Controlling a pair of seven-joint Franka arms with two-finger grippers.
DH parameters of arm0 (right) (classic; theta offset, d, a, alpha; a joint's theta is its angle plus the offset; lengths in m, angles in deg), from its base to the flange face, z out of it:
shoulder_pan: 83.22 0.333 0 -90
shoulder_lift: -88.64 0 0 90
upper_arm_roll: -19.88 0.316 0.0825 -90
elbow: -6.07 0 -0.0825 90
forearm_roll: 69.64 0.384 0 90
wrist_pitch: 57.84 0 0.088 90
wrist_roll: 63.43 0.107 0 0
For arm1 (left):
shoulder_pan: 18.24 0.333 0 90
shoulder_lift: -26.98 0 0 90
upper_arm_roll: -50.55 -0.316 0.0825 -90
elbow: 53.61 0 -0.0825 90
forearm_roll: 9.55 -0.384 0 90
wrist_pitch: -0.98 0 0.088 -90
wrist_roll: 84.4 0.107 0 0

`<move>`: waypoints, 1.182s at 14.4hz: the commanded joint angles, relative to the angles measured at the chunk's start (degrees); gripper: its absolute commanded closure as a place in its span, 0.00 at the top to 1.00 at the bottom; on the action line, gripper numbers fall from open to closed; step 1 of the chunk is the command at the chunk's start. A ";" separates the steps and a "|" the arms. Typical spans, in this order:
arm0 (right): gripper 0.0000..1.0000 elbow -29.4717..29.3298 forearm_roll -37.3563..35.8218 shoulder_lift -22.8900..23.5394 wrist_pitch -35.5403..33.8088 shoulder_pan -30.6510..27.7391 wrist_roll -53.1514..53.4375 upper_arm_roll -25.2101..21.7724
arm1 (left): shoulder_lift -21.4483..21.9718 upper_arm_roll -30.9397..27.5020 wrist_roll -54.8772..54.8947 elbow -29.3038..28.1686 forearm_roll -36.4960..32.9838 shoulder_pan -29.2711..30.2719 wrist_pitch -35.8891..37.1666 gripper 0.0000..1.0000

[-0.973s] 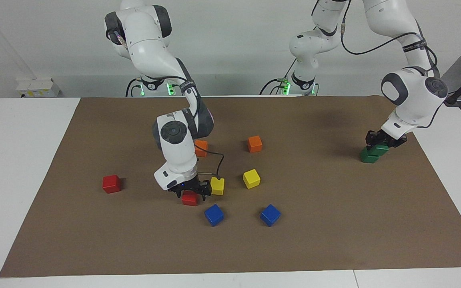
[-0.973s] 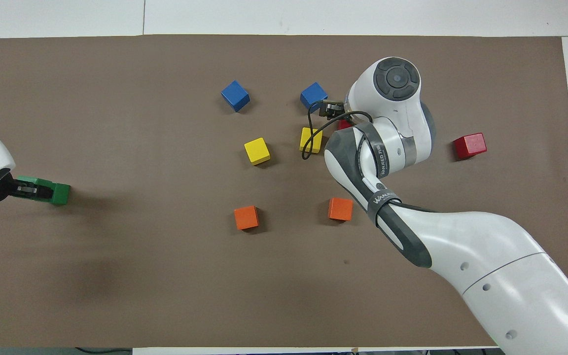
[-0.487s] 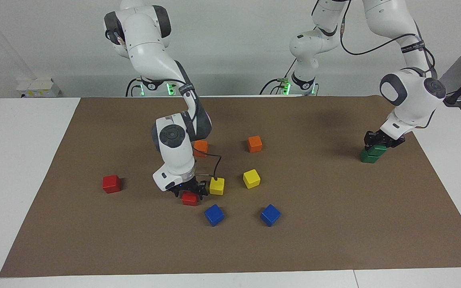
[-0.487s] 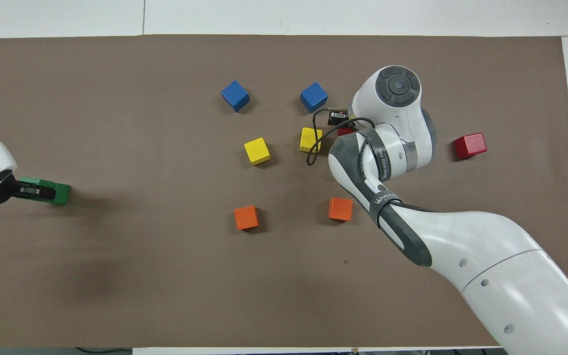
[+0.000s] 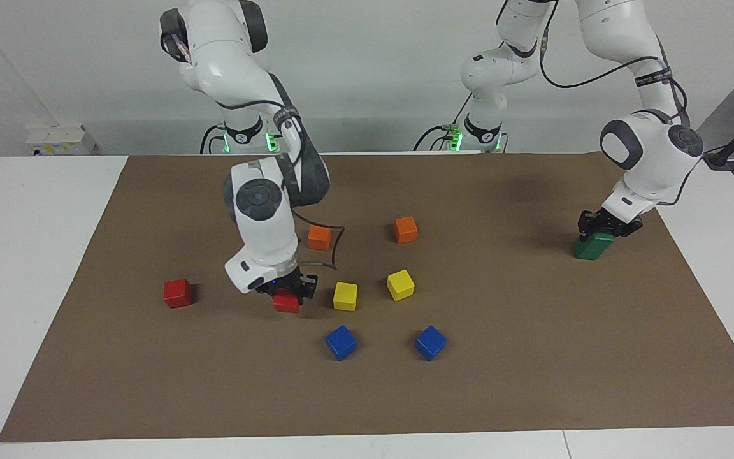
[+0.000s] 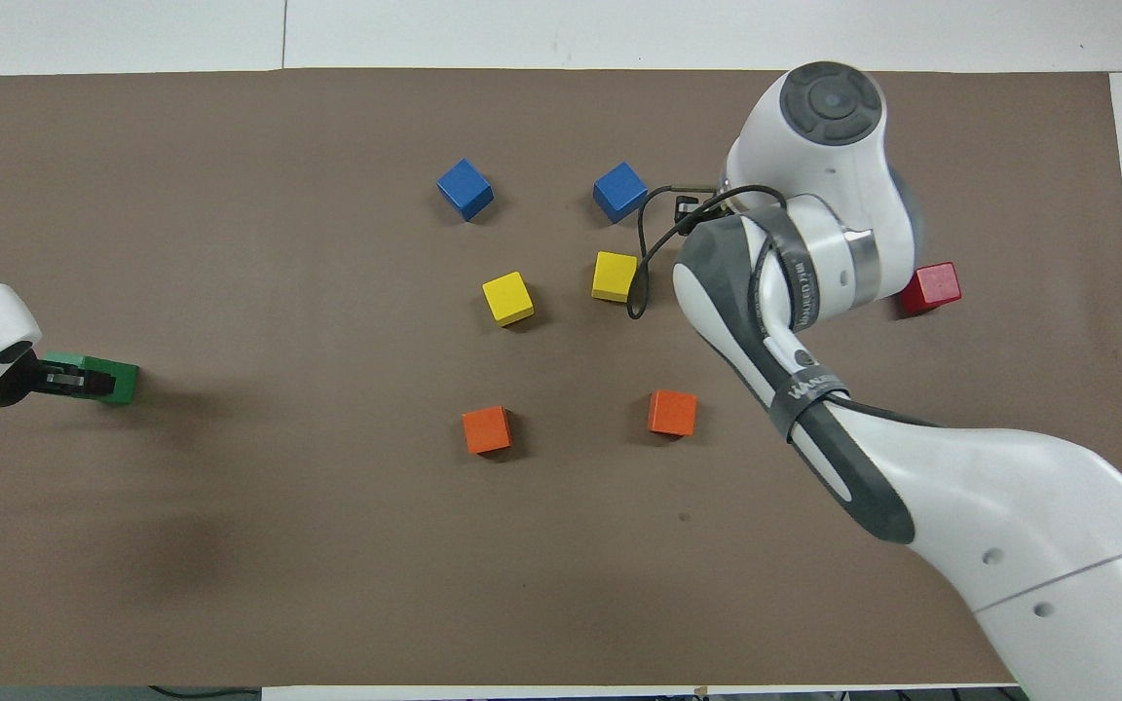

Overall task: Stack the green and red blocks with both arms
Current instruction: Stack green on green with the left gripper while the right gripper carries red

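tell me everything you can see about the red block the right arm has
The red block is a small matte cube, bright red with plain faces. The right gripper is shut on it from above, covering its top, so only its lower faces show in the facing view; the overhead view hides it under the arm. It hangs roughly level over the brown mat, lifted well clear, between the other red block and a yellow block. It touches neither of them.

Mid-mat (image 5: 532, 357), cubes lie in three rows: nearest pair (image 5: 405, 229) toward the robots, then middle pair (image 5: 400, 284), then farthest pair (image 5: 431, 342). A lone cube (image 5: 178, 292) lies toward the right arm's end, a held cube (image 5: 286, 303) between it and the middle pair. Two stacked cubes (image 5: 592, 247) stand toward the left arm's end.
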 commanded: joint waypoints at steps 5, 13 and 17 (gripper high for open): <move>0.00 11.19 -2.05 -15.48 -9.80 -17.17 -26.63 0.69 | 1.92 0.47 1.47 -2.11 0.90 0.71 -1.54 1.00; 0.00 25.08 -2.05 -20.33 2.93 -19.82 -28.05 0.69 | -0.18 0.56 1.04 9.63 0.82 -0.43 7.83 1.00; 0.00 29.39 -2.05 -20.24 10.75 -20.18 -29.20 0.69 | 0.34 0.65 0.59 18.36 0.82 -1.23 15.32 1.00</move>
